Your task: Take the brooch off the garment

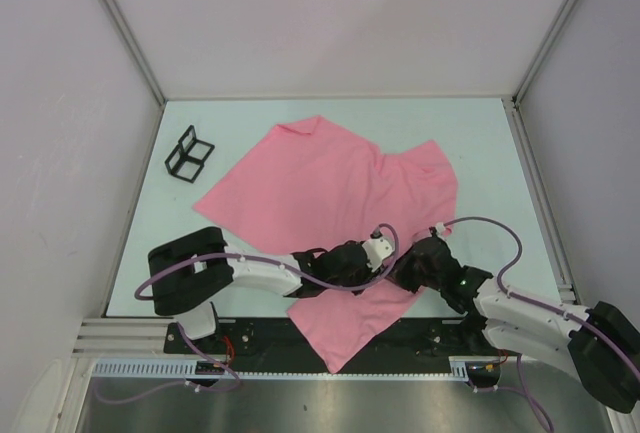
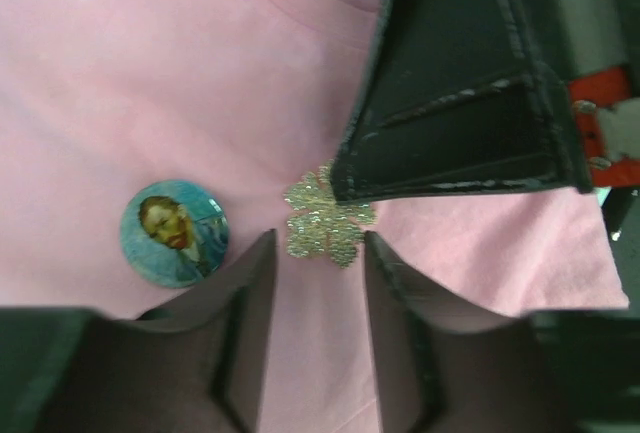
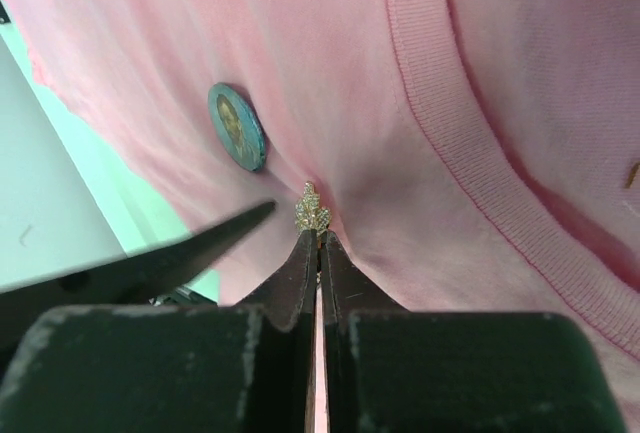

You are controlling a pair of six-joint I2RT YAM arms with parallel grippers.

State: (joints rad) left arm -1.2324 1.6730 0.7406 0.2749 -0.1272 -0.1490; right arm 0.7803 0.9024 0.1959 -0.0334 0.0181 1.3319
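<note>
Right tool (image 3: 318,243) is clenched almost flat, and it looks like it's got the near edge of the glittery gold brooch (image 3: 311,209) pinched right at its tips. Left tool (image 2: 319,253) is partly open, one finger either side of the brooch and just short of it. Can't tell if it's pressing the cloth or only hovering.

So I'd call this the pull-it-off step: the grip's on, but the brooch isn't off the pink T-shirt (image 1: 330,183) yet. Next move probably wants the left tool pinning the fabric while the right one eases the brooch away slowly, since soft cloth will likely just tent up with it.

Just left of the left tool is a round portrait badge (image 2: 174,230), best left alone. The ribbed collar (image 3: 440,123) runs beyond the right tool. The shirt lies spread over the bench (image 1: 480,143), and well past both tools, off to the left, sits a small black wire frame (image 1: 190,153).
</note>
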